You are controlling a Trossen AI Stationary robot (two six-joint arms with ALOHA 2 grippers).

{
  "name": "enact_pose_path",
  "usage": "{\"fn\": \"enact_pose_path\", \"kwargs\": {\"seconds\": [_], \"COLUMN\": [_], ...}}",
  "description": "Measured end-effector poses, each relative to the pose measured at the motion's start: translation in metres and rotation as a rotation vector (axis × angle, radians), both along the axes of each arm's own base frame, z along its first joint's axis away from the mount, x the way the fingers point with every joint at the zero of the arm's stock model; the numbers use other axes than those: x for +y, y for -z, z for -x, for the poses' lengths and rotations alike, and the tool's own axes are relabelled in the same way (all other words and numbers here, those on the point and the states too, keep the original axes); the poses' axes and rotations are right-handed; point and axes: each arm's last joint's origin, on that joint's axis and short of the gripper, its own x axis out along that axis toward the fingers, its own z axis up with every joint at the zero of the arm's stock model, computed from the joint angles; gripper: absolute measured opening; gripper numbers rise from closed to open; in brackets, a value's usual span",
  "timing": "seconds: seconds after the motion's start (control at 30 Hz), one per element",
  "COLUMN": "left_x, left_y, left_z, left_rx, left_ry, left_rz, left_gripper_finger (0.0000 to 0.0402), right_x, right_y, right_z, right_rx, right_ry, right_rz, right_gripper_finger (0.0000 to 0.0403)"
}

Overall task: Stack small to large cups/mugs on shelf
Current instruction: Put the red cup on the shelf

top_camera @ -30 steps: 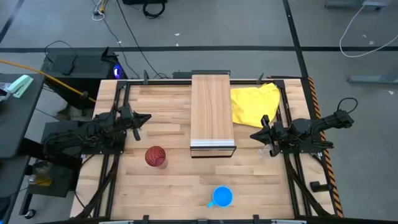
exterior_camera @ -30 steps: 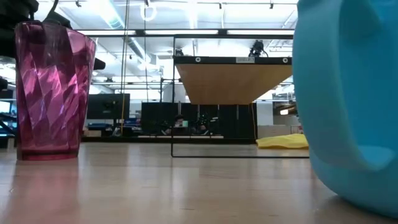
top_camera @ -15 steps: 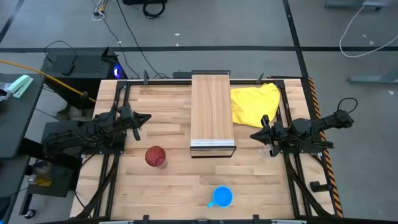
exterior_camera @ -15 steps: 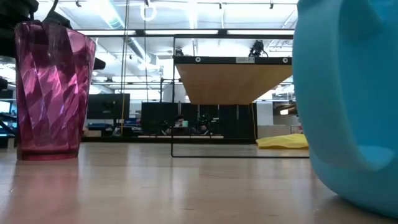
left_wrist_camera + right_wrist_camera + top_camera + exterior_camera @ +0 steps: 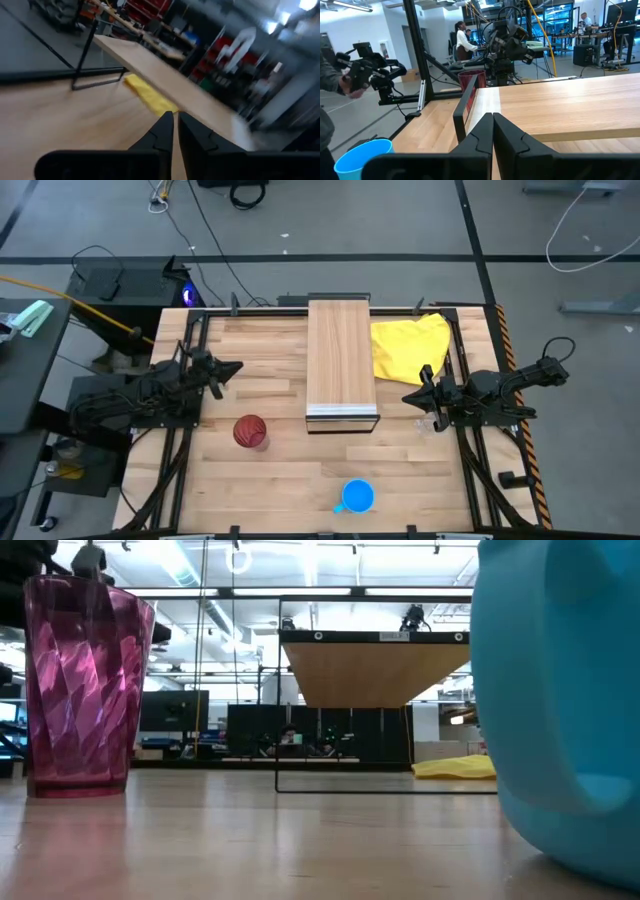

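A red tumbler (image 5: 250,430) stands upright on the tabletop at the left, also seen in the low view (image 5: 85,690). Near the front edge stands a blue mug (image 5: 357,497), on its base. The light wood shelf (image 5: 341,360) runs from the far edge toward the middle, with its dark frame at the near end. My left gripper (image 5: 238,367) hovers shut left of the shelf, beyond the tumbler, its fingertips together in its wrist view (image 5: 176,122). My right gripper (image 5: 405,397) hovers shut right of the shelf's near end (image 5: 493,120). Neither holds anything.
A crumpled yellow cloth (image 5: 410,345) lies on the table right of the shelf, at the far right. Bare tabletop lies between the tumbler, the mug and the shelf's near end. Beyond the table a person (image 5: 462,42) stands among equipment.
My left gripper has rolled about its own pointing line while staying in place. The tumbler, the mug and the shelf have not moved.
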Motion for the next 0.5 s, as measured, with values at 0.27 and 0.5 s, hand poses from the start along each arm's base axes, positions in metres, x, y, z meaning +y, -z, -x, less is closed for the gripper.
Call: {"fn": "enact_pose_path", "kwargs": {"seconds": [0.27,0.5], "left_x": [0.001,0.003], "left_y": [-0.013,-0.021], "left_z": [0.001,0.004], "left_rx": [-0.232,-0.338], "left_ry": [-0.045,-0.1], "left_rz": [0.182,0.195], "left_gripper_finger": [0.0023,0.0033], "right_x": [0.0,0.0], "right_y": [0.0,0.0], "right_z": [0.0,0.0], "right_rx": [0.0,0.0], "right_ry": [0.0,0.0], "right_rz": [0.0,-0.002], "right_gripper_finger": [0.0016,0.0016]}}
